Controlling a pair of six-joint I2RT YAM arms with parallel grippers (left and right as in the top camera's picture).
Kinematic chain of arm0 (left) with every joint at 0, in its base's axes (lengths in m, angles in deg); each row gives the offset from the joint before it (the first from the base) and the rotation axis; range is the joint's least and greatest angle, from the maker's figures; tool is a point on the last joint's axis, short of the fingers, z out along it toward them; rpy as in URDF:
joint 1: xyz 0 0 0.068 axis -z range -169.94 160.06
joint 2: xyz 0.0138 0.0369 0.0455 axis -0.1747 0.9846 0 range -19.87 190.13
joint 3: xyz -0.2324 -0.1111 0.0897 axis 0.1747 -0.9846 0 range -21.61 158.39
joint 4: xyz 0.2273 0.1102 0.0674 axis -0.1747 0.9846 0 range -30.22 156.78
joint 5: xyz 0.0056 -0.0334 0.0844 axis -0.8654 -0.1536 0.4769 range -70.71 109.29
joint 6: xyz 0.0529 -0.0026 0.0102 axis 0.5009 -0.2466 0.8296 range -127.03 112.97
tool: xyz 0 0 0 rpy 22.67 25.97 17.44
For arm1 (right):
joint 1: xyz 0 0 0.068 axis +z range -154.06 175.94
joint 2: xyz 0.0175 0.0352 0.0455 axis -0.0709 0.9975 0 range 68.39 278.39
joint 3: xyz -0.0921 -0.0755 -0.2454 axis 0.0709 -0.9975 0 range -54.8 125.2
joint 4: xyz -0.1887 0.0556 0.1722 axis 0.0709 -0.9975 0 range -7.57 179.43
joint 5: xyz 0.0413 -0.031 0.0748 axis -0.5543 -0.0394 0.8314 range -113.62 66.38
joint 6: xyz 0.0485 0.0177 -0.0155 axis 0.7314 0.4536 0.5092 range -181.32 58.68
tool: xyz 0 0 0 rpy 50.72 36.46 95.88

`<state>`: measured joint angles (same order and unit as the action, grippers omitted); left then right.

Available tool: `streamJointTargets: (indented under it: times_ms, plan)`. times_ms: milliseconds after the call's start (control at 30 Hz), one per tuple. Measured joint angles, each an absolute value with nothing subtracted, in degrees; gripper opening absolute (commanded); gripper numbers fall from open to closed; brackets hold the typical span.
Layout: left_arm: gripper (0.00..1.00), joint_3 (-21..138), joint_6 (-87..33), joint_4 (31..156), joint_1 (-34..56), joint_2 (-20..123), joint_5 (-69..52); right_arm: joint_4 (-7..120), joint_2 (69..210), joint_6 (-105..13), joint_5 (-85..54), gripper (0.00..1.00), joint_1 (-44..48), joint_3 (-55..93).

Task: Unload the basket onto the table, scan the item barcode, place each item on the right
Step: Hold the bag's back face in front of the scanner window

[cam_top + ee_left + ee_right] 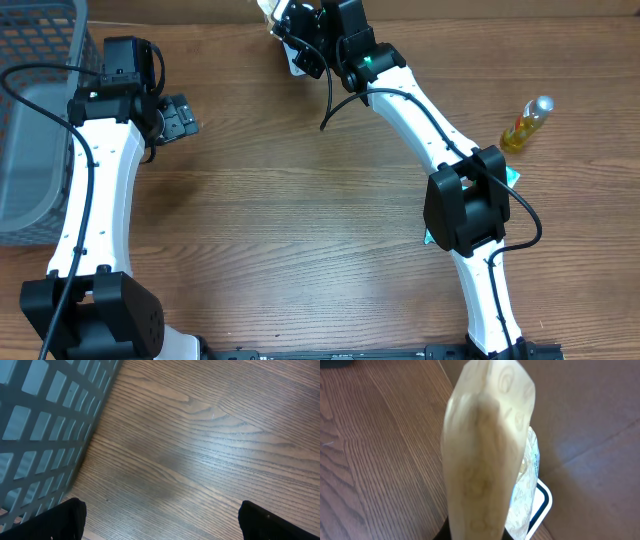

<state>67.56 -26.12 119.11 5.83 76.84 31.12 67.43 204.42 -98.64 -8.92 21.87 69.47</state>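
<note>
The brown wood table [210,445] fills most of the view. A grey basket [45,425] with square holes stands along its left side. The left gripper [160,522] holds its two black fingers [65,520] far apart, one in each bottom corner.

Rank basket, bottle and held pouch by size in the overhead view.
1. Basket: largest by far, though cut off by the frame.
2-3. Bottle and pouch: unsure; the right gripper and frame edge hide most of the pouch.
</note>
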Motion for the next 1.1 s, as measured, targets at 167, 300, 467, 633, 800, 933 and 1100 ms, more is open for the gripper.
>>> streamJointTargets:
  times_ms: [167,300,467,633,800,933,1100]
  plan:
    - [1.00,67.6,-26.1,119.1,5.8,76.8,31.1,67.5,204.4,-97.3,-8.9,0.04,21.8,69.5]
    - [1.00,67.6,-26.1,119.1,5.8,76.8,31.1,67.4,204.4,-95.8,-8.9,0.04,21.9,69.5]
    - [1.00,67.6,-26.1,119.1,5.8,76.8,31.1,66.1,204.4,-93.2,-8.8,0.04,21.9,69.5]
    - [1.00,67.6,-26.1,119.1,5.8,76.8,31.1,65.4,204.4,-92.2,-8.7,0.04,21.9,69.5]
    - [0.99,67.6,-26.1,119.1,5.8,76.8,31.1,65.4,204.4,-91.8,-8.6,0.04,21.9,69.5]
    - [1.00,67.6,-26.1,119.1,5.8,76.8,31.1,65.5,204.4,-91.6,-8.6,0.04,21.9,69.5]
    - [1.00,67.6,-26.1,119.1,5.8,76.8,31.1,65.2,203.8,-88.3,-8.7,0.04,21.8,69.5]
